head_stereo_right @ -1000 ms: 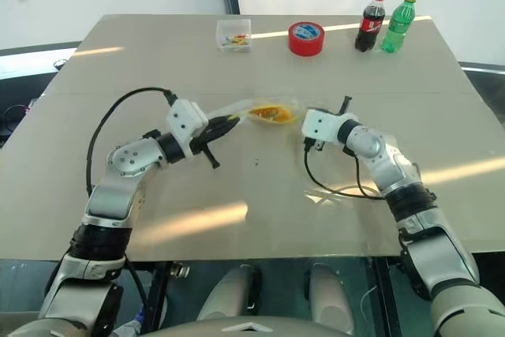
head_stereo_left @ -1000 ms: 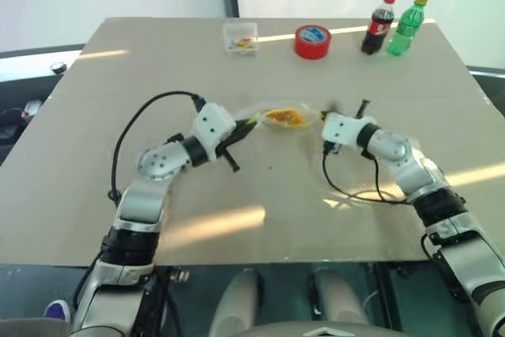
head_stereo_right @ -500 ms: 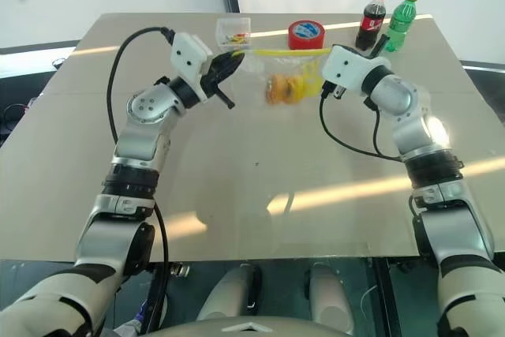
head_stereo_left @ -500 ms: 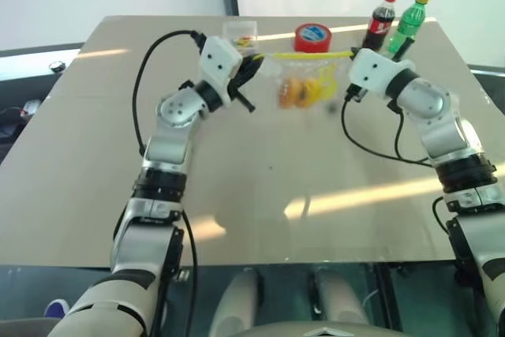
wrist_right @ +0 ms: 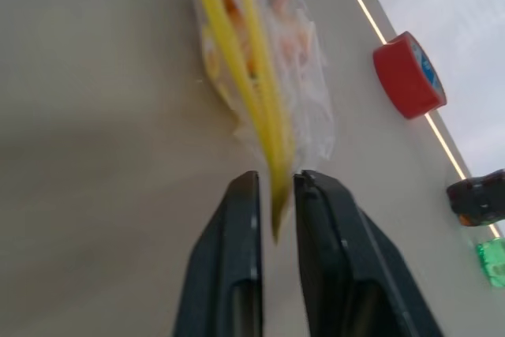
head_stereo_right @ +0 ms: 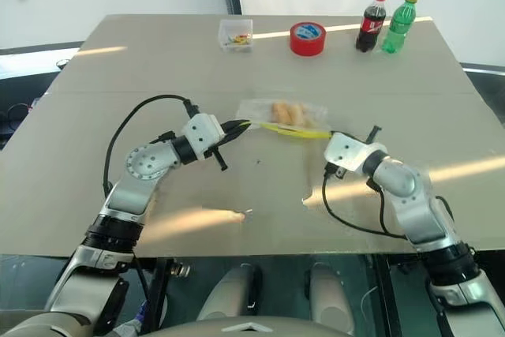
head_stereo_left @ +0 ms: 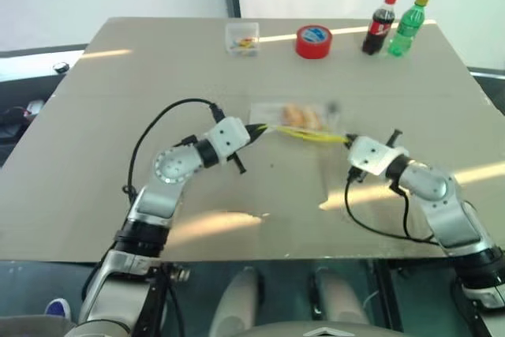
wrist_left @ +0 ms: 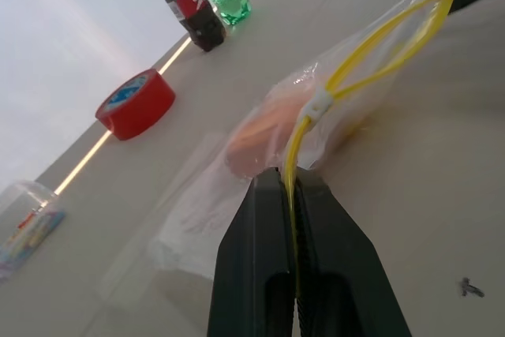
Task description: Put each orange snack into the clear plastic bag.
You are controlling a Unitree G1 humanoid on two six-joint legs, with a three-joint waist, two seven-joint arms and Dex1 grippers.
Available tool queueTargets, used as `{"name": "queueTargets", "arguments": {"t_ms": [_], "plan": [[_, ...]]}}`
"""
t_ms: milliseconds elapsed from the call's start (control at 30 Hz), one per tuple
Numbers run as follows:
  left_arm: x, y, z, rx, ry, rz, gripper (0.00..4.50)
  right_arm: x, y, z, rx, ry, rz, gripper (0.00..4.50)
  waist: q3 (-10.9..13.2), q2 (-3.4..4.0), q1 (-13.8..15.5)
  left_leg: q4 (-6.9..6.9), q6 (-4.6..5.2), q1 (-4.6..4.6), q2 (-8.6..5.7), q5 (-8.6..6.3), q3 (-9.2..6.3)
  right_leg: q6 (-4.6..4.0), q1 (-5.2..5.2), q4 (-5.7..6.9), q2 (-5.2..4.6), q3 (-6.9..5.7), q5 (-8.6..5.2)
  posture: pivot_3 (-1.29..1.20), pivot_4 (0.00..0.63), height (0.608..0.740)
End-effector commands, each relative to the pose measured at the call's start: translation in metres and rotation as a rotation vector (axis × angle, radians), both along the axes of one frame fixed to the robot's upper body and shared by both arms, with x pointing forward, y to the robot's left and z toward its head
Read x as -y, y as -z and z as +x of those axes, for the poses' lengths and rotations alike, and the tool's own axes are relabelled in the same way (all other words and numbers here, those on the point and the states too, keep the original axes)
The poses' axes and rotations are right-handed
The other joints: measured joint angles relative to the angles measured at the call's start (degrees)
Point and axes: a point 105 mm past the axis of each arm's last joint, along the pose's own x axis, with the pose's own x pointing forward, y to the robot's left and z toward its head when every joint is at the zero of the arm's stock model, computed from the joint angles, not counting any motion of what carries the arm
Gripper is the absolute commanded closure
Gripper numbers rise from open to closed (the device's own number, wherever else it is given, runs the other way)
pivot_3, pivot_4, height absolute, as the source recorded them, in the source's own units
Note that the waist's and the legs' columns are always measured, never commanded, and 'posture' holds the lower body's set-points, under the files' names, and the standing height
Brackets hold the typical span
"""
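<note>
Bag: You have the clear plastic bag point(head_stereo_right: 284, 114) lying on the table point(head_stereo_right: 118, 61), between and just beyond the two grippers, with its yellow strip point(head_stereo_left: 304, 135) along the near edge.
Snacks: You can see the orange snacks point(head_stereo_right: 286, 110) inside the bag, side by side near its middle.
Left gripper: Your left gripper point(wrist_left: 290, 187) has its fingers pressed together on the left end of the yellow strip; the bag stretches away from the fingertips, toward the right gripper.
Right gripper: Your right gripper point(wrist_right: 274, 183) sits at the opposite end of the strip. Its fingers stand slightly apart with the strip's end in the gap between them; you cannot tell from the views whether they clamp it.
Far edge of table: You have a small clear box point(head_stereo_right: 236, 34), a red tape roll point(head_stereo_right: 308, 39), a cola bottle point(head_stereo_right: 368, 21) and a green bottle point(head_stereo_right: 398, 22) standing well apart from the bag.
</note>
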Motion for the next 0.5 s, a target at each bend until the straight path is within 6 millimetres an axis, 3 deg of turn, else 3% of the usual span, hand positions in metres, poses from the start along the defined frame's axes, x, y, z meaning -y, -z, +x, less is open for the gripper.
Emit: {"name": "queueTargets", "arguments": {"t_ms": [33, 67, 200, 400, 500], "plan": [[0.001, -0.014, -0.005, 0.060, 0.018, 0.010, 4.50, 0.012, -0.020, -0.012, 0.027, 0.000, 0.004, 2.26, 0.0, 0.03, 0.0, -0.03, 0.01, 0.24, 0.00, -0.01, 0.01, 0.00, 0.23, -0.05, -0.01, 0.01, -0.02, 0.00, 0.150, 0.740], [0.001, -0.014, -0.005, 0.063, 0.020, 0.019, 4.50, 0.015, -0.020, -0.018, 0.013, -0.013, -0.028, 1.79, 0.0, 0.03, 0.0, -0.03, 0.01, 0.24, 0.00, -0.01, -0.01, 0.01, 0.25, -0.07, 0.00, 0.00, -0.02, 0.00, 0.150, 0.740], [0.001, -0.016, -0.007, 0.074, 0.025, 0.033, 4.50, -0.002, -0.040, -0.037, 0.003, -0.124, 0.089, 1.79, 0.0, 0.03, -0.3, -0.03, 0.02, 0.20, 0.02, -0.01, -0.02, 0.01, 0.25, -0.17, 0.00, -0.02, -0.02, 0.00, 0.150, 0.740], [0.004, -0.015, -0.010, 0.079, 0.042, 0.070, 4.50, -0.079, -0.063, -0.024, 0.150, -0.339, 0.047, 1.79, 0.0, 0.04, -0.7, -0.05, 0.01, 0.27, 0.10, -0.02, 0.05, 0.02, 0.23, -0.16, 0.10, 0.04, -0.01, 0.00, 0.150, 0.740], [0.005, -0.016, -0.011, 0.088, 0.043, 0.082, 4.50, -0.102, -0.067, -0.018, 0.175, -0.394, 0.030, 1.79, 0.0, 0.03, -0.2, -0.06, 0.01, 0.21, 0.08, -0.01, 0.01, 0.02, 0.19, -0.18, 0.09, 0.01, -0.01, 0.00, 0.150, 0.740]]}}
